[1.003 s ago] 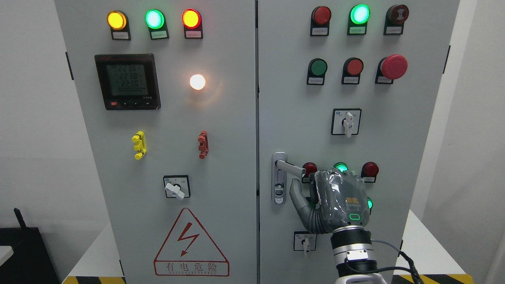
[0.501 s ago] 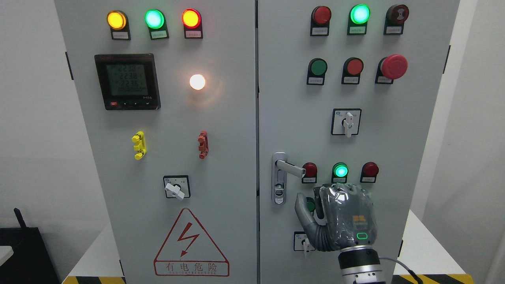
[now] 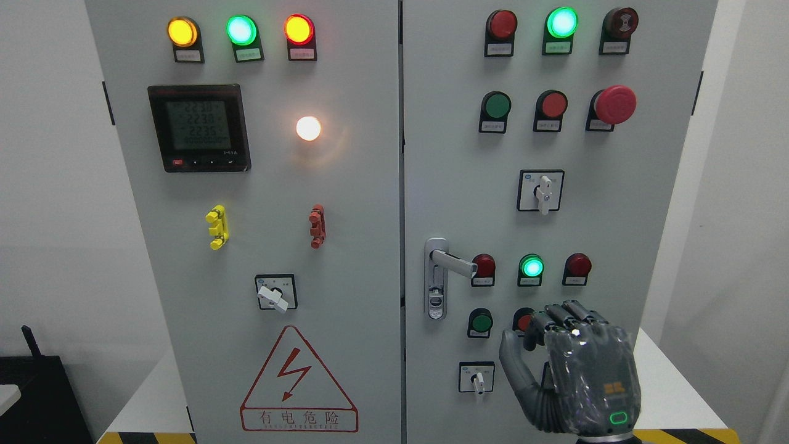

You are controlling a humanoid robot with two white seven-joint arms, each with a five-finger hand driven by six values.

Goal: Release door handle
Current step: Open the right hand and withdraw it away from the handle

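The grey plastic-wrapped right hand [image 3: 570,373] hangs low and right of the silver lever door handle [image 3: 445,264], well apart, fingers [image 3: 564,317] curled, grasping nothing

Right hand [image 3: 570,376] cut off at wrist by bottom edge, half covering red button [image 3: 523,321]. Button label plates [image 3: 551,125] too small to read. Meter digits [image 3: 201,124] blurred.

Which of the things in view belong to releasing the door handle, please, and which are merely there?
Job:
door handle
right hand, apart from the handle, lower right, holding nothing

Just there:
meter
red mushroom button
warning triangle
yellow clip
lit green lamp
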